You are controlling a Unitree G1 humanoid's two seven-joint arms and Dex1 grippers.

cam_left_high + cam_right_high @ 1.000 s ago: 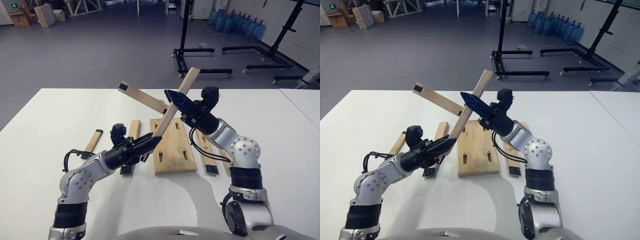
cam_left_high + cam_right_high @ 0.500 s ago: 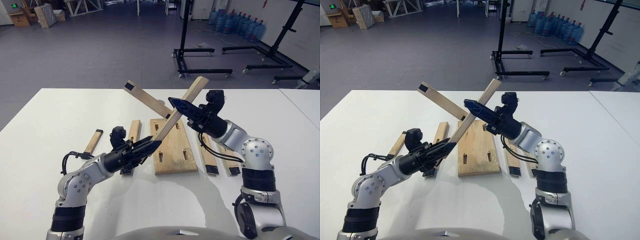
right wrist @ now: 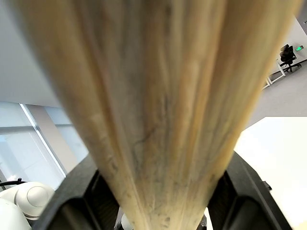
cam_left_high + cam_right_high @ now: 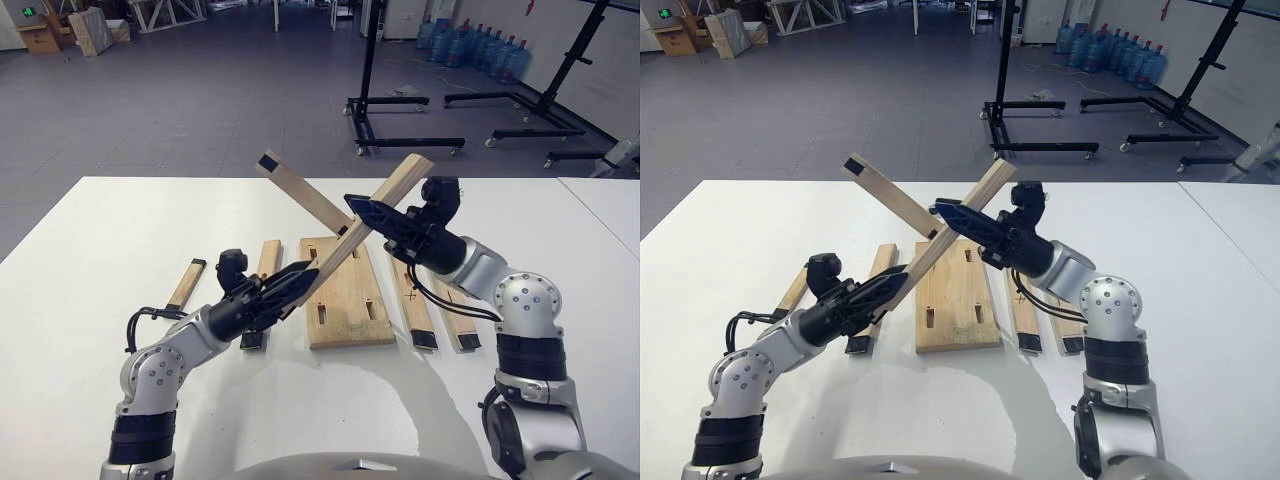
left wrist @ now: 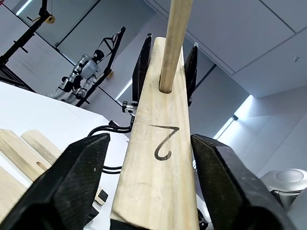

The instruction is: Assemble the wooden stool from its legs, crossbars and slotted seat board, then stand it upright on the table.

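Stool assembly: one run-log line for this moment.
left gripper: shut on leg | right gripper: shut on leg | joint: crossbar end in leg's hole | seat board: flat on table

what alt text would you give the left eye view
Two wooden bars are held crossed in an X over a slotted seat board on a white table. The left gripper grips the right-leaning bar at its lower end, and the right gripper grips the same bar just above the crossing. More wooden pieces lie flat beside the board.

crossed sticks (raised) overhang the seat board
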